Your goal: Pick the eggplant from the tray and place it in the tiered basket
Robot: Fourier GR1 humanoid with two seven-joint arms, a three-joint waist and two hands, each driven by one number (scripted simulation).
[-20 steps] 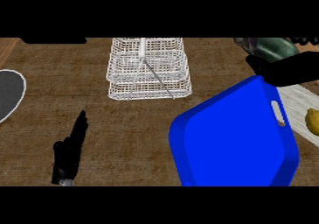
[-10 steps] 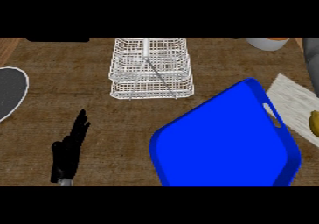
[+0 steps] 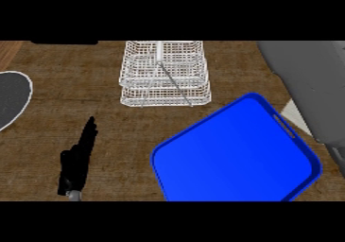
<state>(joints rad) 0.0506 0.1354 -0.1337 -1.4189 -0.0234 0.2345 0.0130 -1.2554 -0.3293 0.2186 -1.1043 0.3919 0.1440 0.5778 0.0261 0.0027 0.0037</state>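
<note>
The left hand (image 3: 78, 160) rests edge-on with straight fingers pressed together, pointing up toward the white tiered basket (image 3: 163, 73), the tilted blue tray (image 3: 234, 153) to their right; no eggplant shows.

Even, flat light (no glare), faint shadow beneath the white basket (image 3: 164, 73).

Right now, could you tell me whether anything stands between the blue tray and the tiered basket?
Nothing visible does: only bare counter separates the blue tray from the tiered basket. The eggplant itself shows nowhere; a grey forearm covers the view's right side.
</note>
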